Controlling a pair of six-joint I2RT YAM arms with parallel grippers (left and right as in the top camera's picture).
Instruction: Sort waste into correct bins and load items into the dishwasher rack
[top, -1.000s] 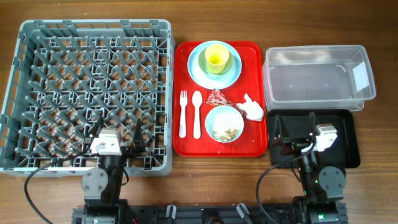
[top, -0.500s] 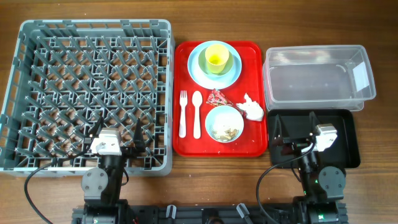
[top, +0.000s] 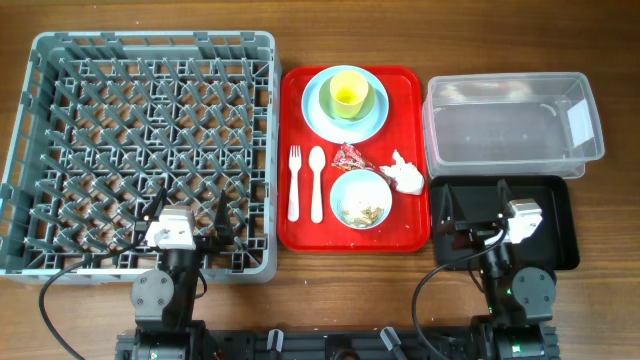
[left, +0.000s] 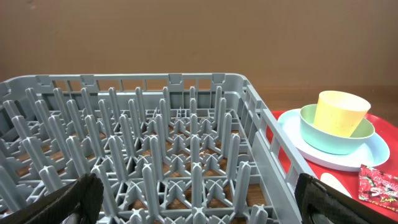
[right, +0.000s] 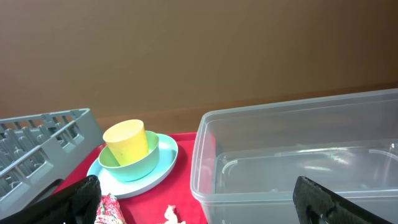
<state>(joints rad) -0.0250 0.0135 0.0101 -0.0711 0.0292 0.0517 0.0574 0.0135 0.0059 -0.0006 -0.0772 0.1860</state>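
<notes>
Approach not yet begun. Left gripper (top: 190, 212) hangs over the dishwasher rack's (top: 20, 150) near edge, jaws apart, empty. Advise taking the fork (top: 294, 185) first, pinched mid-handle; it lies on the red tray (top: 300, 235), rightward and farther out. Napkin (top: 405, 172) lies left of the right gripper (top: 473, 205), which hangs, jaws apart, over the black tray (top: 562, 215).

A wooden worktop (top: 610, 300) of mid-brown fills the overhead view, its grain running from the left edge to the right. Beyond its far edge the wrist views show a plain, matte brown wall (left: 199, 31). The light is soft and even, and shadows are faint.
</notes>
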